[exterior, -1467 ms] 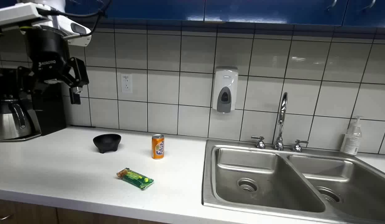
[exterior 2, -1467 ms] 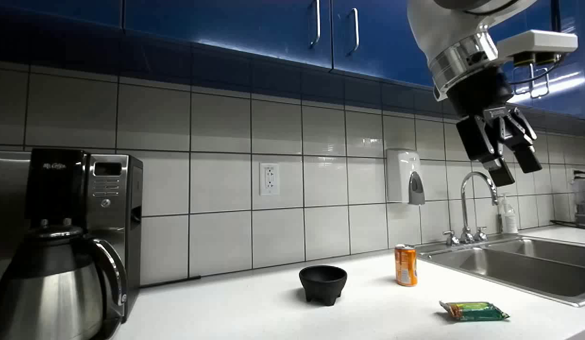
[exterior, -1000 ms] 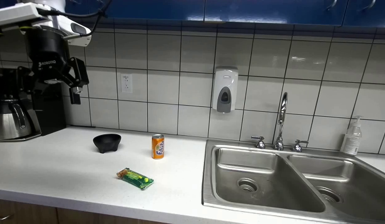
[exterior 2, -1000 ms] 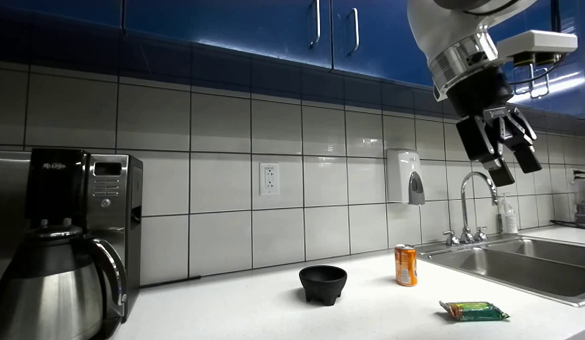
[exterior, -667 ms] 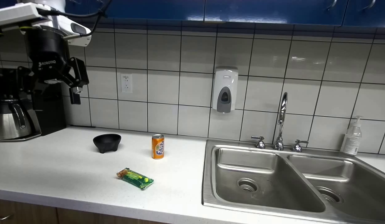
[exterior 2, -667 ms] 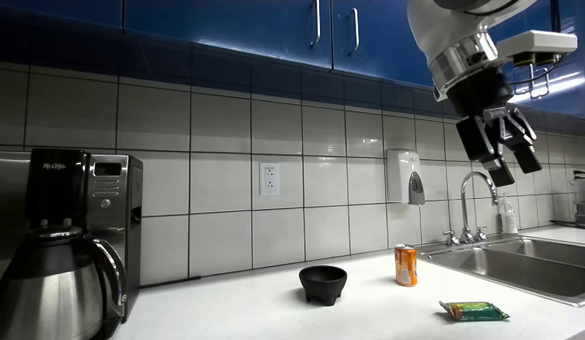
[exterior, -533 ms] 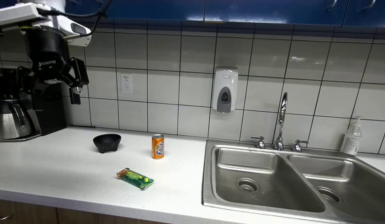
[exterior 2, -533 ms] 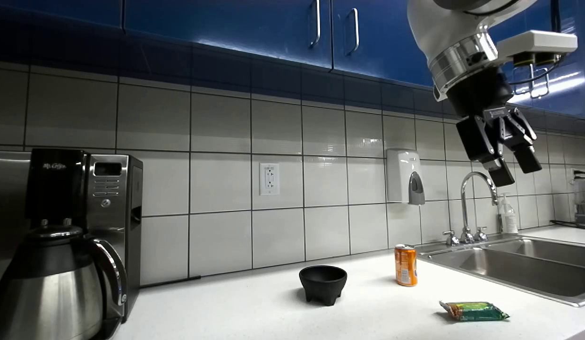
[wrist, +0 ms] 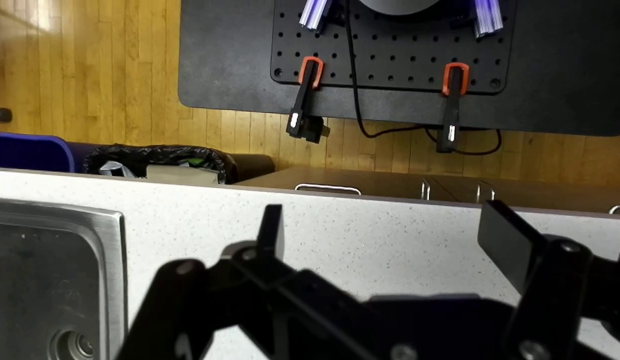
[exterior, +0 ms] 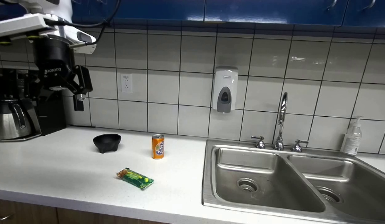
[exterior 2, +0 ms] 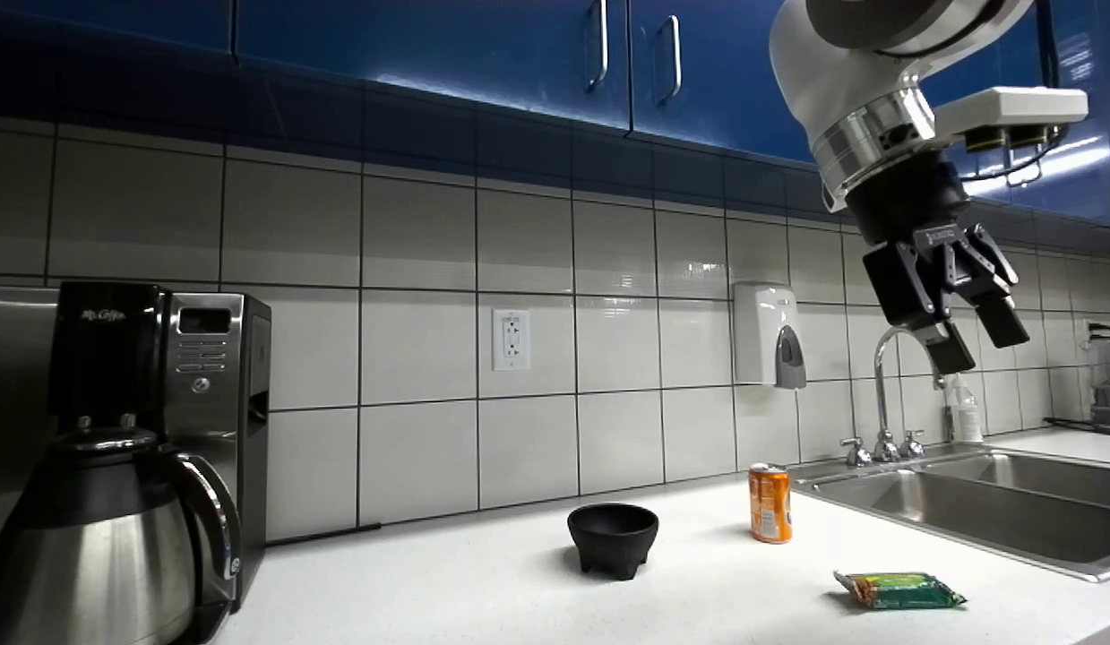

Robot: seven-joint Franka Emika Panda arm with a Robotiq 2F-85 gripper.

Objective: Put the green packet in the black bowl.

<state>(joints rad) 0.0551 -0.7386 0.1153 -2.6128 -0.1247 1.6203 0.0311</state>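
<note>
Green packet [exterior: 135, 178] is lying on the desk [exterior: 65, 174], near side, nothing touching it. Black bowl [exterior: 107, 143] stands upright, farther and to the left; nothing sticks up past its rim, inside mostly hidden. Orange can [exterior: 158, 147] upright beyond the packet, right of the bowl. Sink [exterior: 208, 177] farther right. Gripper [exterior 2: 977, 342] hangs high above the desk, spread wide, holding nothing; wrist view shows neither packet nor bowl. Status, my read: 0 of 4 steps done. Remaining: reach packet, grasp, carry to bowl, release.
</note>
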